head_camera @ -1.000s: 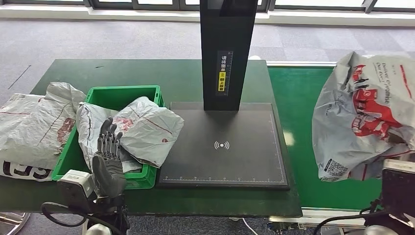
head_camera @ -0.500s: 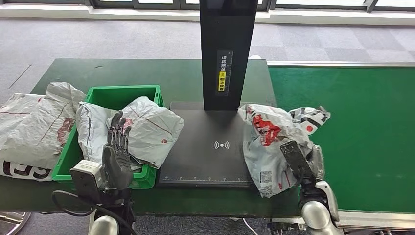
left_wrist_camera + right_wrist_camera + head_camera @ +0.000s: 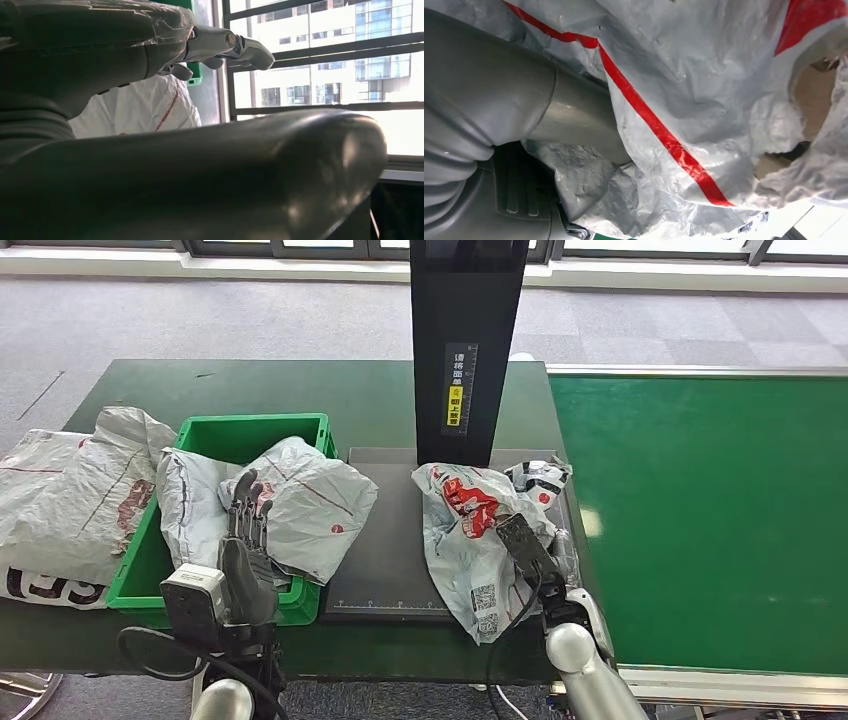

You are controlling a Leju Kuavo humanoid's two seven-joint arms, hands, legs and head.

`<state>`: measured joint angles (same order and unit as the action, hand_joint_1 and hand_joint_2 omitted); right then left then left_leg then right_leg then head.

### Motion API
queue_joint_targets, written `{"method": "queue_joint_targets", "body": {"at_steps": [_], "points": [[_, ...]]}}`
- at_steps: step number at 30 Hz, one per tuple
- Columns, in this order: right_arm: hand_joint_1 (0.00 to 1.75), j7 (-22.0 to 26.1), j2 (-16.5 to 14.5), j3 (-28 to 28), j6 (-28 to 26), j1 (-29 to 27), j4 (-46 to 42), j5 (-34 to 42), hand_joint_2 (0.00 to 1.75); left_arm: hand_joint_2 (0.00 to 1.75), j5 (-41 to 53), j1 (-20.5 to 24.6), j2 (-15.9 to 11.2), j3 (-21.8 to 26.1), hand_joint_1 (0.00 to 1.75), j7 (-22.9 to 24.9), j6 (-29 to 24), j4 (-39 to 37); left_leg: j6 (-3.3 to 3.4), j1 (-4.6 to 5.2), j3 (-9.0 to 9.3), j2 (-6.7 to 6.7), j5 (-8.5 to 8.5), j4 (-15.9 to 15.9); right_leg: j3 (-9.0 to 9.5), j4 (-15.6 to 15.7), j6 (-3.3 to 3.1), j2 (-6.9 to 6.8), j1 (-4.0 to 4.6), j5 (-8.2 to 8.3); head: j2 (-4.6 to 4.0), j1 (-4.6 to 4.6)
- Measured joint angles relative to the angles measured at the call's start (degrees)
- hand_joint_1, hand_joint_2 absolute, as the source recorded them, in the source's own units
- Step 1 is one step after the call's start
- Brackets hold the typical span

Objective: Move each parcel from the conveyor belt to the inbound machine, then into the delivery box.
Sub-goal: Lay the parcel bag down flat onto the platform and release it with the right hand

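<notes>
On the scanner plate (image 3: pixel 385 540) | your right hand (image 3: pixel 528 552) gripped the parcel (image 3: pixel 470 540) | your left hand (image 3: pixel 243 560), fingers spread and empty, hovered over the green box (image 3: pixel 250 430), which lay to the parcel's left.

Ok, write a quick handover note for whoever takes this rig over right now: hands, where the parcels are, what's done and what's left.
Right robot hand: grips a grey parcel lying on the black scan pad.
Left robot hand: holds nothing, fingers apart, raised at the near edge of the green box.
Done: two parcels lie in the box, the right one draped over its rim; this one is off the belt and on the pad.
Left: move it into the box.
Two more bags lie left of the box.
</notes>
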<state>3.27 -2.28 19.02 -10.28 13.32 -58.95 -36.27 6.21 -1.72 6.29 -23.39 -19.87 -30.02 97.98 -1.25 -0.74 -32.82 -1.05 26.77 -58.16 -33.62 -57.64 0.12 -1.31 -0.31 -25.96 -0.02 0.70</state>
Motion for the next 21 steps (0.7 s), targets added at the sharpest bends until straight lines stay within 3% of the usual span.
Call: {"method": "queue_joint_targets", "body": {"at_steps": [2, 3, 6, 13, 21], "points": [[0.41, 0.0, -0.2, 0.1, -0.1, 0.5, 0.8, 0.1, 1.75, 0.0, 0.0, 0.1, 0.0, 0.0, 0.0, 0.0, 0.0, -0.2, 0.0, 0.0, 0.0, 0.0, 0.0, 0.0, 0.0, 0.0, 0.0, 0.0, 0.0, 0.0, 0.0, 0.0], [0.02, -0.1, -0.3, 0.1, -0.3, 0.6, 1.2, 0.1, 1.31, 0.0, 0.0, 0.1, 0.1, 0.0, 0.0, 0.0, 0.0, -0.3, 0.0, 0.0, 0.0, 0.01, 0.0, 0.0, -0.01, 0.0, 0.0, 0.0, 0.0, 0.0, 0.0, 0.0], [0.0, -0.7, -0.6, 0.1, -2.2, 1.4, 2.0, -0.2, 0.0, 0.0, 0.0, 0.2, 0.1, 0.0, 0.0, 0.2, 0.0, -0.6, 0.0, 0.0, -0.02, 0.01, 0.0, 0.0, -0.03, 0.0, 0.0, 0.01, 0.01, 0.0, 0.0, 0.0], [0.0, -1.8, -0.7, 0.1, -7.8, 3.1, 1.7, -3.7, 0.0, 0.0, 0.1, 0.3, 0.3, -0.1, 0.0, 0.3, -0.9, -1.1, -0.01, 0.0, -0.01, 0.0, -0.01, 0.0, -0.06, 0.0, -0.02, 0.02, 0.01, 0.01, 0.0, 0.0], [0.0, -1.4, -0.4, 0.1, -7.9, 0.3, -5.6, -2.7, 0.0, 0.0, 0.9, 0.8, 0.5, -0.1, 0.0, -0.1, -3.6, -1.9, -0.01, 0.0, -0.03, -0.01, 0.0, 0.0, -0.1, 0.0, -0.02, 0.03, 0.01, 0.01, 0.0, 0.01]]}}
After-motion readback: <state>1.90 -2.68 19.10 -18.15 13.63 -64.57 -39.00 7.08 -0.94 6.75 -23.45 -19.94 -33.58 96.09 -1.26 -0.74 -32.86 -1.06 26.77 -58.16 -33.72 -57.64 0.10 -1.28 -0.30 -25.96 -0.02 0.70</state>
